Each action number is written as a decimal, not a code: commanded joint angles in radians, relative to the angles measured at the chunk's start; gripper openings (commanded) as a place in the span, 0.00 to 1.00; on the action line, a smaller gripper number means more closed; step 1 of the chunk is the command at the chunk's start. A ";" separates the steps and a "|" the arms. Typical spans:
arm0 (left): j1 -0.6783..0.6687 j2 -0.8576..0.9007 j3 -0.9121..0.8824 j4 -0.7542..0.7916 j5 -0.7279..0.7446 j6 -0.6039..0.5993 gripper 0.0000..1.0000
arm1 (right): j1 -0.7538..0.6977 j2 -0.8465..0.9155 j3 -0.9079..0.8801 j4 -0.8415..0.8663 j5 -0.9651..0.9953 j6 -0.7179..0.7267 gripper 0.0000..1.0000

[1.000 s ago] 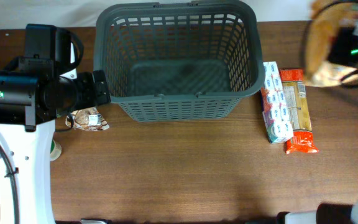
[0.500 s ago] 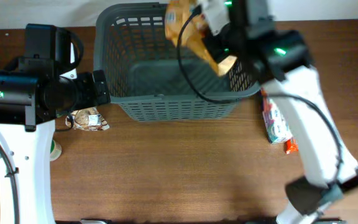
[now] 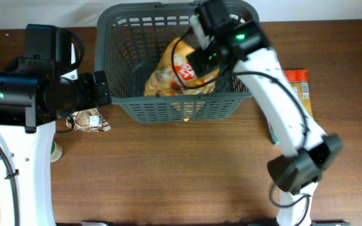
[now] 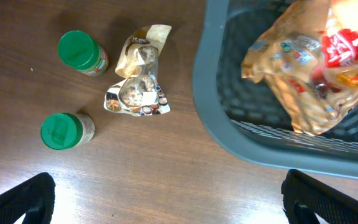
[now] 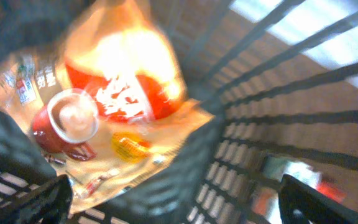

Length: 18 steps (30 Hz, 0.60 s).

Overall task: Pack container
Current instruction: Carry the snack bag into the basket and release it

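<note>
The container [image 3: 175, 108] is a dark grey lattice basket at the table's back centre. A yellow-orange snack bag [image 3: 168, 74] with a red logo lies inside it, near the middle, and it also shows in the right wrist view [image 5: 117, 93] and the left wrist view [image 4: 303, 68]. My right gripper [image 3: 200, 53] hovers over the basket's right half, open [image 5: 179, 205], with the bag below and free of its fingers. My left gripper [image 3: 102, 88] stands open [image 4: 169, 208] above a crumpled packet and two jars, just left of the basket.
Two green-lidded jars [image 4: 79, 51] [image 4: 61, 130] and a crumpled brown-and-white packet [image 4: 138, 81] lie left of the basket. An orange-red package [image 3: 299, 81] lies right of it, partly behind my right arm. The basket's rim [image 4: 210, 112] curves close to my left gripper.
My right arm swung in from the far right with the snack bag, opened over the basket, and the bag dropped inside. The left arm has not moved.
</note>
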 commanded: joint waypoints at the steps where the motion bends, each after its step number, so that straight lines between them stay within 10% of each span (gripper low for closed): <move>1: 0.006 -0.004 0.000 0.001 0.007 0.005 0.99 | -0.033 -0.201 0.211 -0.048 0.163 0.039 0.99; 10: 0.006 -0.004 0.000 0.001 0.007 0.005 0.99 | -0.703 -0.178 0.132 -0.272 -0.105 0.174 0.99; 18: 0.006 -0.004 0.000 0.001 0.007 0.005 0.99 | -0.780 0.008 -0.299 -0.108 -0.201 0.161 0.97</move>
